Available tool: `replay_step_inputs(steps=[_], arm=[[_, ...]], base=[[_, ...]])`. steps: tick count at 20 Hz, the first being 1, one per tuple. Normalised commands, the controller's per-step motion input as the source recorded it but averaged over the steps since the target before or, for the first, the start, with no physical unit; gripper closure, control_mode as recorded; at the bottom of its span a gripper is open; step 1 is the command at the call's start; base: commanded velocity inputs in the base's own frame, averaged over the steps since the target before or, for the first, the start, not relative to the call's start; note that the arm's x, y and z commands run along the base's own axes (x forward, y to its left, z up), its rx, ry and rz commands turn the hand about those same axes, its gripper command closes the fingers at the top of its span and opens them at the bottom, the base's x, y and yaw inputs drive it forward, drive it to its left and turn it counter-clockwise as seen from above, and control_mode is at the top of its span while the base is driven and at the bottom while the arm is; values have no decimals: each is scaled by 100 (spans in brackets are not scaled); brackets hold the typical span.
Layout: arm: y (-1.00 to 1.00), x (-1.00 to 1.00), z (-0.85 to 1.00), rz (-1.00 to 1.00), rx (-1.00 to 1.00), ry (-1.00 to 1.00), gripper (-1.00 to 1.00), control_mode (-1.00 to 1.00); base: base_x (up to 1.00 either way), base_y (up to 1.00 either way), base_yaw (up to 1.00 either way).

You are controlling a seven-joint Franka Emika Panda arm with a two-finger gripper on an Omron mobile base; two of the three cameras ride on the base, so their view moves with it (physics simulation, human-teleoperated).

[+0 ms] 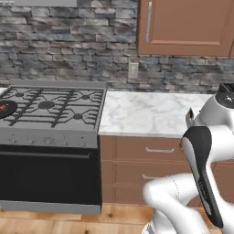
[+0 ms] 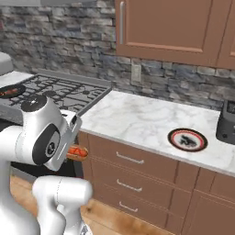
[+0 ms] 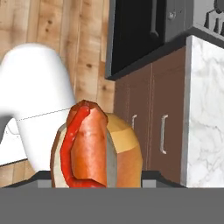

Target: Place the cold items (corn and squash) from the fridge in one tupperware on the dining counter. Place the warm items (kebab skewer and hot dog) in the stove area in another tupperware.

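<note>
The hot dog (image 3: 89, 146), a red-orange sausage in a tan bun, fills the lower middle of the hand view. My gripper (image 2: 73, 151) is shut on it. In the right base view the hot dog (image 2: 78, 152) pokes out beside my hand, held low in front of the brown drawers, to the right of the stove (image 2: 64, 92). The steel stove (image 1: 50, 109) has black grates and a black oven front. A dark round pan (image 1: 4, 109) on its left burner holds a small red-brown piece, too small to name.
A marbled counter (image 1: 146, 112) over brown drawers runs right of the stove. A red-rimmed plate (image 2: 187, 139) with a dark printed design lies on it, and a dark appliance (image 2: 227, 121) stands at the far right. Brown wall cabinets (image 2: 170, 27) hang above. The floor is wood.
</note>
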Motion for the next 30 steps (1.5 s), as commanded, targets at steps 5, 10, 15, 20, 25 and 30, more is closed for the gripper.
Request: replay_step_inputs(steps=[5, 10, 15, 20, 25, 30], arm=[[0, 0, 0, 0, 0, 0, 100, 100], [0, 0, 0, 0, 0, 0, 100, 100], [0, 0, 0, 0, 0, 0, 100, 100], [0, 0, 0, 0, 0, 0, 100, 100], [0, 0, 0, 0, 0, 0, 100, 100], [0, 0, 0, 0, 0, 0, 100, 100]], base=[[-4, 100, 1], [0, 100, 24], [0, 99, 44], [0, 81, 53], [0, 82, 51], [21, 70, 46]])
